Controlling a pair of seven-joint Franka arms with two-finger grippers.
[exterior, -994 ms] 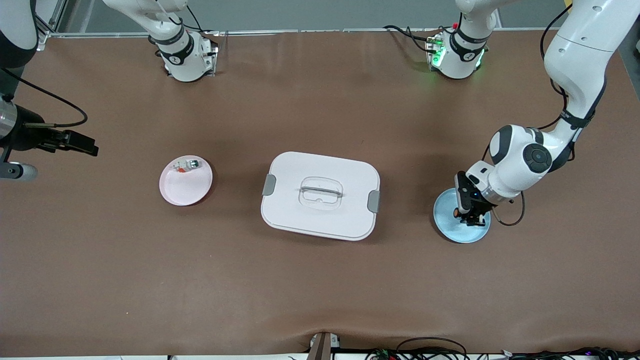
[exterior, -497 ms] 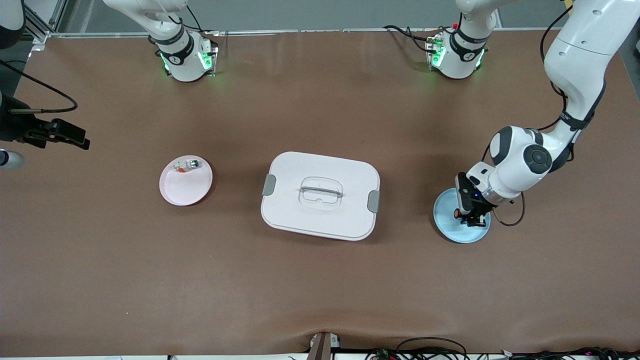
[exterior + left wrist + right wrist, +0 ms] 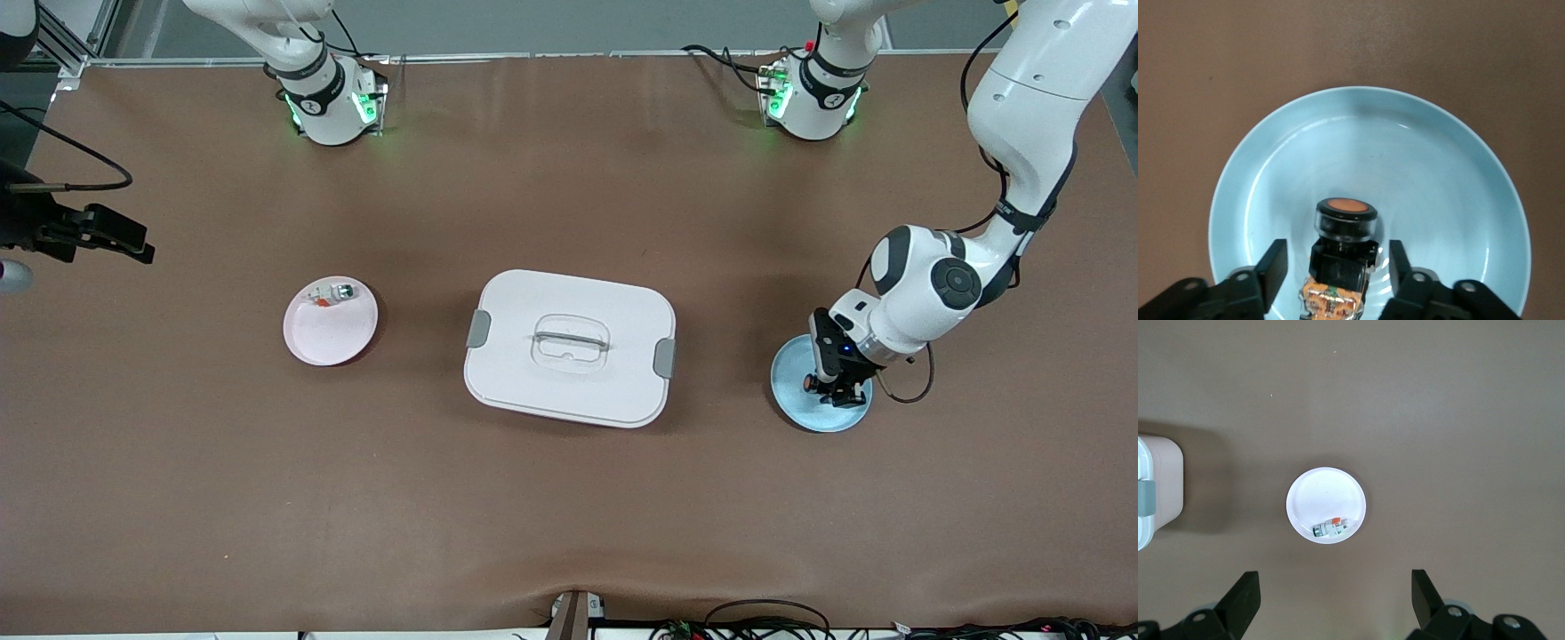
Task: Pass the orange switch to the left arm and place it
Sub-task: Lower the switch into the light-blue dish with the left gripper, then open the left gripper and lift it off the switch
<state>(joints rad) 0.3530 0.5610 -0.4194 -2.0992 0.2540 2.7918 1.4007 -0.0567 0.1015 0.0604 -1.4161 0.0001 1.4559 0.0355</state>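
Observation:
The orange switch lies on the light blue plate at the left arm's end of the table, its round red-orange button pointing away from the wrist. My left gripper is down at the plate and open. One finger stands on each side of the switch's black body, with small gaps. In the front view the left gripper covers most of the switch. My right gripper is open and empty, up over the table's edge at the right arm's end. The white box sits mid-table between the two plates.
A pink plate holds a whitish switch with an orange-red part, between the box and the right arm's end. Both show in the right wrist view, the plate and the switch, with a box corner.
My right gripper has risen a little. My left gripper has stayed at the blue plate around the switch, shifting only slightly.

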